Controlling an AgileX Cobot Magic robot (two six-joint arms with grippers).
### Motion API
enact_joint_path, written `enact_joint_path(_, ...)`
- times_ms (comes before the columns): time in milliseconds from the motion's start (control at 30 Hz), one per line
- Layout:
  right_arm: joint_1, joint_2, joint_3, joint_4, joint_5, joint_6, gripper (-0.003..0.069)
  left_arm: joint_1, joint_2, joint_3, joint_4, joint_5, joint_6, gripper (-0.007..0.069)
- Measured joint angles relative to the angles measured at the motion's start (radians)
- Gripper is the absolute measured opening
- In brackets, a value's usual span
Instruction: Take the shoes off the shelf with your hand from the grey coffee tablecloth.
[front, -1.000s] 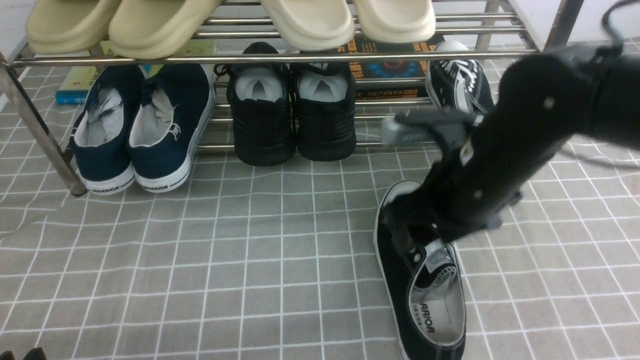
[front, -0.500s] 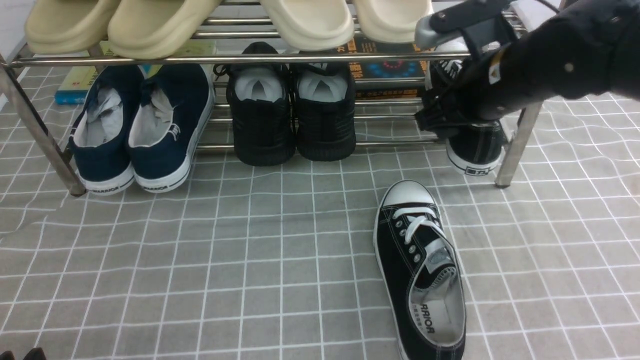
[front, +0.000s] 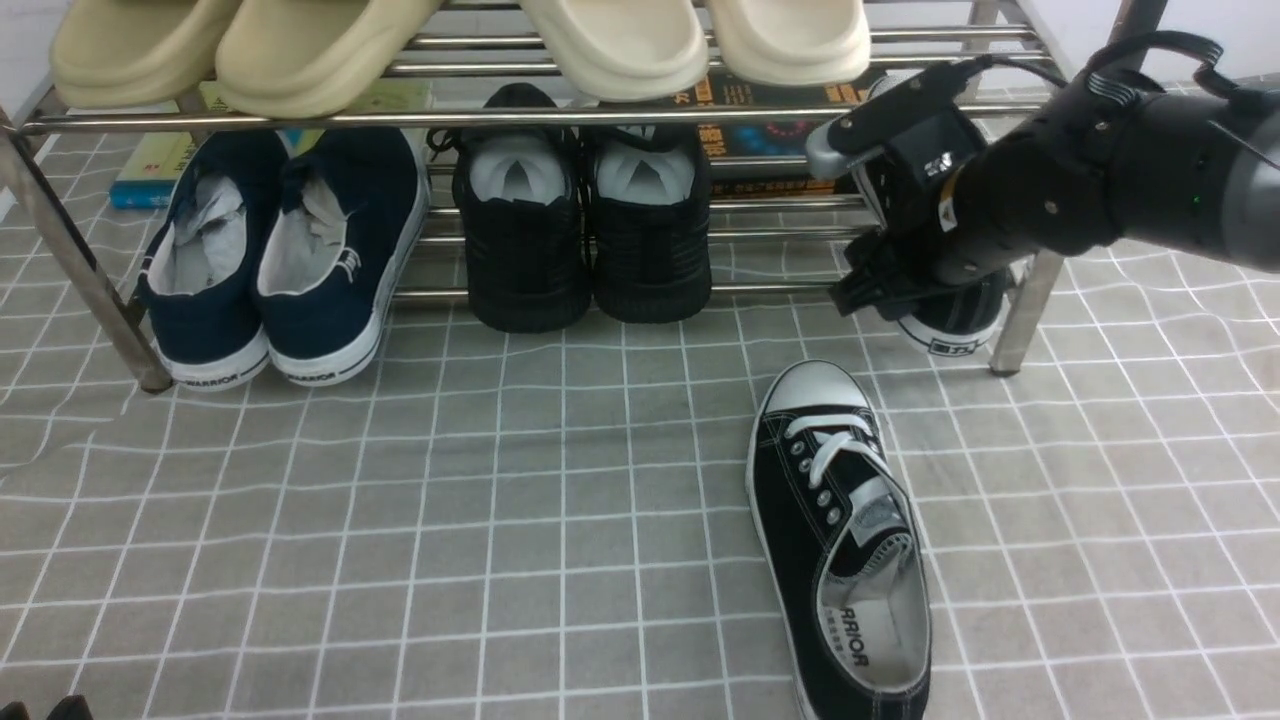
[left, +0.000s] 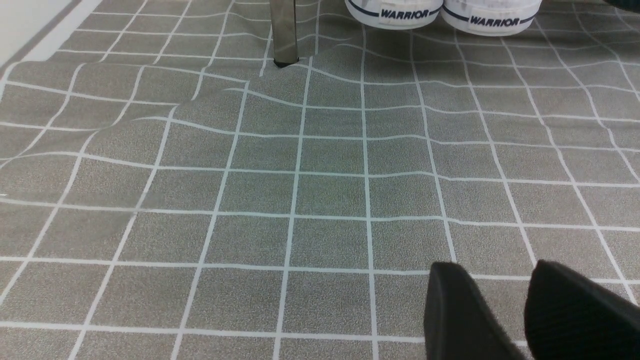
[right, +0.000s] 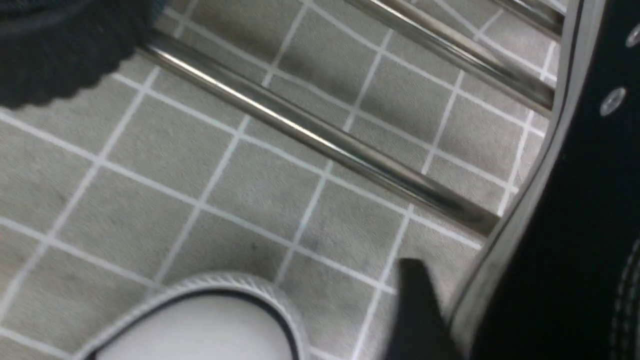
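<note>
One black canvas sneaker (front: 840, 540) with a white toe cap lies on the grey grid tablecloth (front: 500, 500) in front of the steel shelf (front: 600, 117); its toe cap also shows in the right wrist view (right: 200, 325). The second sneaker (front: 950, 320) sits at the right end of the lower rails, mostly hidden by my right arm. My right gripper (front: 880, 285) is down at this shoe. One black finger (right: 415, 300) stands just outside its white sole (right: 505, 260); the other finger is hidden behind the shoe. My left gripper (left: 500, 280) is open and empty over the cloth.
Navy slip-ons (front: 280, 260) and all-black sneakers (front: 585, 230) fill the lower tier's left and middle. Beige slippers (front: 300, 50) sit on the top tier, with books (front: 790, 130) behind. A shelf leg (front: 1025, 310) stands right beside the second sneaker.
My right gripper let go of the first sneaker on the cloth, rose to the shelf's right end, and has now dropped down beside the second sneaker. The left arm has not moved.
</note>
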Motion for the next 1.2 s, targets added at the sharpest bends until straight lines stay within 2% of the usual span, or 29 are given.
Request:
enact_joint_path(33, 0.0, -0.001, 0.0, 0.0, 0.01, -0.001, 0.0323, 0.0, 0.0, 0.0, 0.0, 0.0, 0.0, 0.024)
enact_joint_path(67, 0.0, -0.007, 0.0, 0.006, 0.032, -0.003, 0.0194, 0.0, 0.0, 0.0, 0.0, 0.0, 0.0, 0.024)
enact_joint_path(100, 0.0, -0.009, 0.0, 0.012, 0.039, -0.003, 0.0175, 0.0, 0.0, 0.0, 0.0, 0.0, 0.0, 0.024)
enact_joint_path(133, 0.003, -0.026, 0.0, 0.03, 0.076, -0.003, 0.007, 0.0, 0.0, 0.0, 0.0, 0.0, 0.0, 0.024)
enact_joint_path(200, 0.016, -0.059, 0.005, 0.064, 0.177, -0.003, 0.0013, 0.0, 0.0, 0.0, 0.0, 0.0, 0.0, 0.024)
enact_joint_path(333, 0.061, -0.175, 0.014, 0.134, 0.386, -0.003, 0.0008, 0.0, 0.0, 0.0, 0.0, 0.0, 0.0, 0.024)
enact_joint_path(500, 0.13, -0.309, 0.112, 0.198, 0.47, -0.003, 0.0008, 0.0, 0.0, 0.0, 0.0, 0.0, 0.0, 0.024)
enact_joint_path(667, 0.162, -0.357, 0.254, 0.237, 0.455, 0.012, 0.0008, 0.0, 0.0, 0.0, 0.0, 0.0, 0.0, 0.024)
enact_joint_path(967, 0.163, -0.368, 0.416, 0.221, 0.308, 0.073, 0.0011, 0.0, 0.0, 0.0, 0.0, 0.0, 0.0, 0.024)
enact_joint_path(1200, 0.163, -0.368, 0.459, 0.319, 0.32, 0.081, 0.0017, 0.0, 0.0, 0.0, 0.0, 0.0, 0.0, 0.024)
